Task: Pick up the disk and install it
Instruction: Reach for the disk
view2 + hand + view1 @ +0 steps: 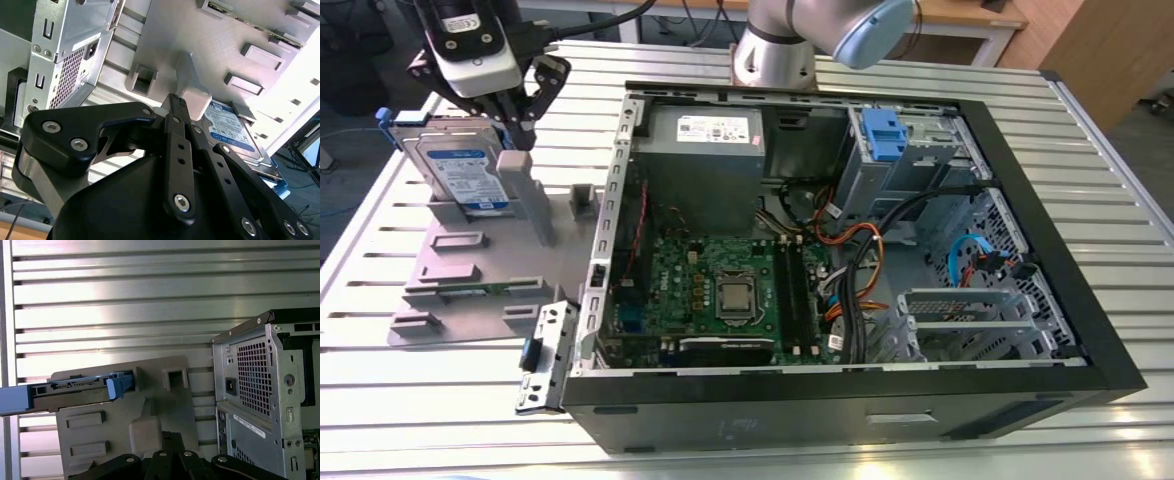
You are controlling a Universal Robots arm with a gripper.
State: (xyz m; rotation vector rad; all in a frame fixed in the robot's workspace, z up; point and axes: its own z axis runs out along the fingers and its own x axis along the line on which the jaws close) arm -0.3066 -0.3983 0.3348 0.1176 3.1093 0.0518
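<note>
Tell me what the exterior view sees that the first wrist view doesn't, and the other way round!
Exterior view's own: the inside of the computer case, with its green motherboard and grey power supply, plus the blue-and-white label on the disk.
First wrist view's own: the case's back panel with its vent grille, and the disk seen edge-on.
Shared by both: the disk, the grey stand holding it, the case and the slatted table.
</note>
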